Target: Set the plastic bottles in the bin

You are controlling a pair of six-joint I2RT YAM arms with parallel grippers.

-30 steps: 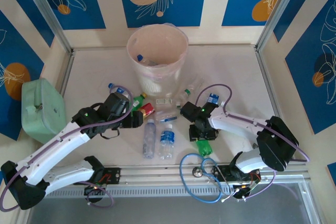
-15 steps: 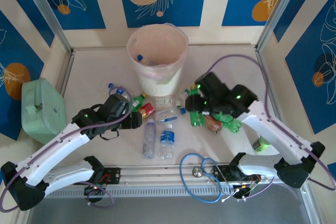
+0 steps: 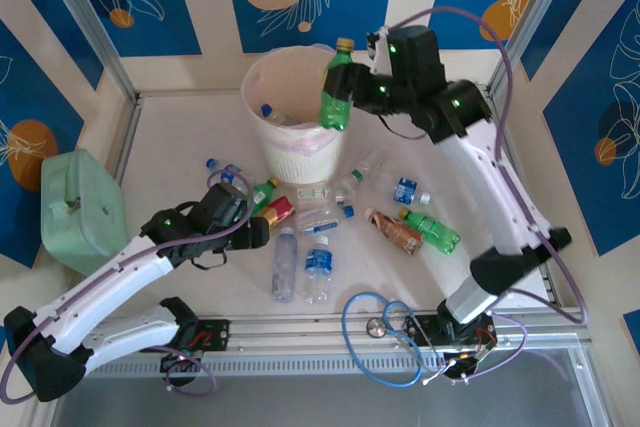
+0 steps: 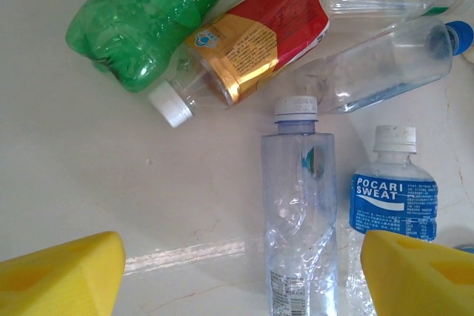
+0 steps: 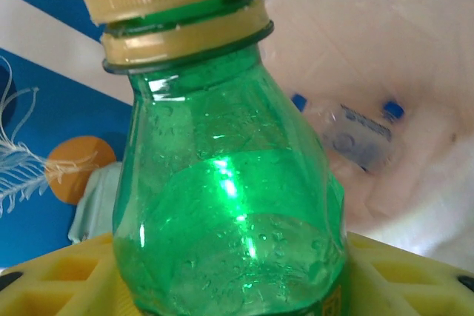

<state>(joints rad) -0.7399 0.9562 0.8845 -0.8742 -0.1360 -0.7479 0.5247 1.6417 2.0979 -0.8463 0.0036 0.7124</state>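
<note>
By the bin (image 3: 290, 157), whose pink liner (image 3: 262, 65) is thin crinkled film, the green bottle (image 3: 337, 99) is glossy translucent plastic with a duller yellow cap. In front of the bin, a clear bottle (image 4: 300, 212) is shiny and dented, the red-labelled bottle (image 4: 252, 35) has a foil-bright label, and the table (image 4: 96, 168) is smooth and faintly glossy. The pads (image 4: 59, 271) of the left gripper (image 4: 244, 271) look matt and spongy.

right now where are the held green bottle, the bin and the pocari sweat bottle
green bottle (image 3: 335, 97): top external view, mid body
bin (image 3: 300, 155): top external view, front outer wall
pocari sweat bottle (image 4: 392, 201): left wrist view, blue label
</note>
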